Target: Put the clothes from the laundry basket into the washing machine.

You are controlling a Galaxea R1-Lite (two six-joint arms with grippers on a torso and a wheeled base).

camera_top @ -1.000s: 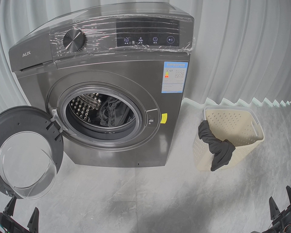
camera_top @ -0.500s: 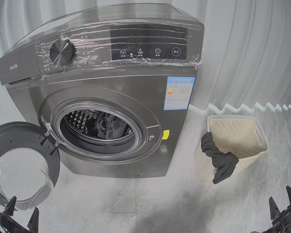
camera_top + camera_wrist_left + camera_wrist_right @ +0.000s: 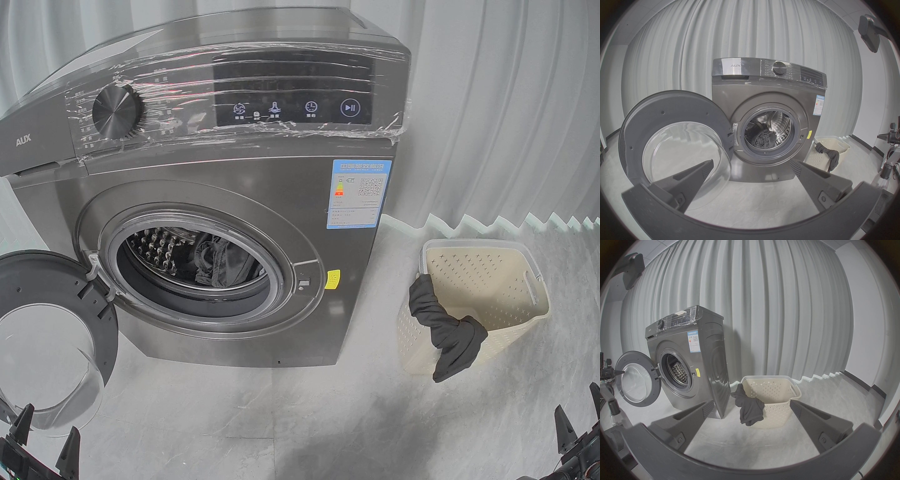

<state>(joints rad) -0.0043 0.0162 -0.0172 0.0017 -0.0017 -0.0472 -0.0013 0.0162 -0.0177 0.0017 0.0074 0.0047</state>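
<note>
Head view: washing machine (image 3: 206,187) stands with its door (image 3: 50,331) swung wide open. Dark clothes (image 3: 219,262) already lie in the drum. Laundry basket (image 3: 537,294) sits on the floor just beside the machine, on the robot's right. One dark garment (image 3: 447,325) is draped over the basket's near rim, part inside, part hanging down the outer wall. The basket's inner walls and floor look bare otherwise.

Judgement: task mostly done; this one garment is left to carry across.

Left claw (image 3: 51,420) and right claw (image 3: 576,398) are low at the near edge, well apart from basket and machine. Both have fingers spread and hold nothing.

View differences:
- Left wrist view looks nearly straight into the drum and shows the loaded clothes heaped at its bottom, with steel wall bare above them.
- Right wrist view faces the basket and shows how far the garment hangs down the outside; the drum is seen at a slant, contents too hidden to tell
</note>
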